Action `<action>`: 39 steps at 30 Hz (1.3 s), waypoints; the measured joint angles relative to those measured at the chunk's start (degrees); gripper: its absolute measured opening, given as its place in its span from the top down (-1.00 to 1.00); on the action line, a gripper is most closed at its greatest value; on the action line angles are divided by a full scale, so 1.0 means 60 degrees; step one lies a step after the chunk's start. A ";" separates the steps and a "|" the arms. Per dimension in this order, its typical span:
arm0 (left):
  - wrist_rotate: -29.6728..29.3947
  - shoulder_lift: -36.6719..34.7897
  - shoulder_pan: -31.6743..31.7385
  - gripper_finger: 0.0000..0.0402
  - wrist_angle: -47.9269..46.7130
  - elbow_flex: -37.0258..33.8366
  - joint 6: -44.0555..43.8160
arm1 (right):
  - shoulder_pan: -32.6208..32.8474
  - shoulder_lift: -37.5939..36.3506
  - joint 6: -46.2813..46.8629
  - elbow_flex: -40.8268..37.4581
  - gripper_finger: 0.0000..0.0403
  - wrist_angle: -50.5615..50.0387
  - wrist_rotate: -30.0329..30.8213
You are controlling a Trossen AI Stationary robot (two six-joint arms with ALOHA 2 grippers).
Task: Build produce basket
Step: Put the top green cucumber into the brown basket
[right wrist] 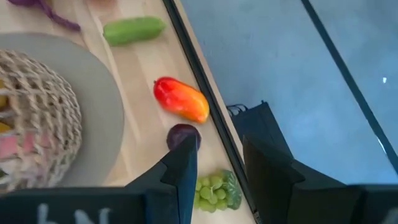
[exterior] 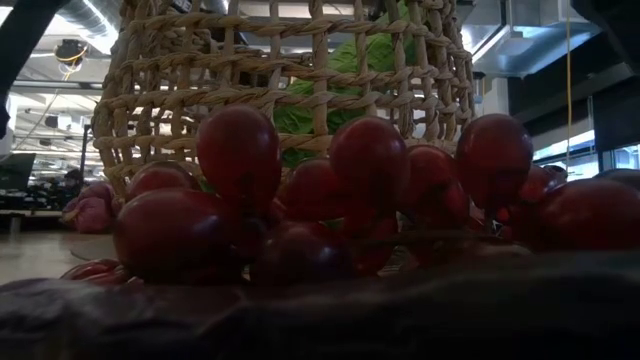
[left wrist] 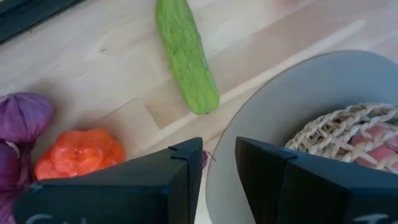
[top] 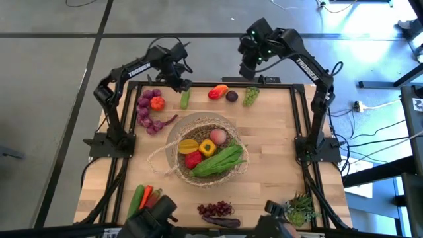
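Observation:
The tan wicker basket (top: 173,153) sits on a round grey mat mid-table and holds a yellow pepper (top: 188,145), a red pepper (top: 192,159), a pink fruit (top: 218,136) and a green leafy stalk (top: 219,162). My left gripper (top: 180,84) hangs open over the far left of the table, beside the cucumber (left wrist: 186,56) and the orange pepper (left wrist: 78,152). My right gripper (top: 248,71) hangs open at the far edge, above the green grapes (right wrist: 214,190), the dark plum (right wrist: 182,135) and the red-orange fruit (right wrist: 181,99). Both grippers hold nothing.
Purple bulbs (top: 145,109) lie at the far left. Along the near edge are a green and an orange chilli (top: 145,197), purple grapes (top: 215,210) that fill the low view (exterior: 330,200), and a spiky potted plant (top: 301,208). Bare wood shows right of the basket.

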 joint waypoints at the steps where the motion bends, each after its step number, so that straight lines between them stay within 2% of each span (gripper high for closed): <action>1: -0.0011 -0.0011 -0.0006 0.58 -0.0016 0.0000 0.0000 | 0.0000 0.0082 -0.0048 0.0000 0.38 -0.0021 0.0000; 6: -0.0071 -0.0032 -0.0064 0.58 0.0005 0.0000 0.0003 | -0.0018 0.0402 -0.1081 0.0000 0.38 -0.0006 0.0248; 9: -0.0060 -0.0032 -0.0091 0.58 0.0003 0.0000 0.0006 | -0.0015 0.0556 -0.1774 0.0000 0.45 -0.0195 0.0255; 13: -0.0062 -0.0032 -0.0080 0.58 0.0009 0.0000 0.0007 | -0.0015 0.0708 -0.1811 0.0000 0.58 -0.0094 0.0186; 16: -0.0059 -0.0032 -0.0080 0.58 -0.0001 0.0000 0.0007 | -0.0015 0.0811 -0.1726 -0.0004 0.60 -0.0018 0.0199; 22: -0.0051 -0.0032 -0.0100 0.58 -0.0006 0.0000 0.0007 | -0.0015 0.0936 -0.1713 -0.0004 0.44 -0.0005 0.0944; 30: 0.0036 -0.0032 -0.0156 0.58 0.0068 0.0000 -0.0555 | -0.0015 0.0964 -0.1970 -0.0004 0.13 0.0353 0.0485; 39: 0.0445 -0.0032 -0.0177 0.58 0.0073 0.0000 -0.1057 | 0.0011 0.0964 -0.2229 -0.0004 0.10 0.0490 0.0335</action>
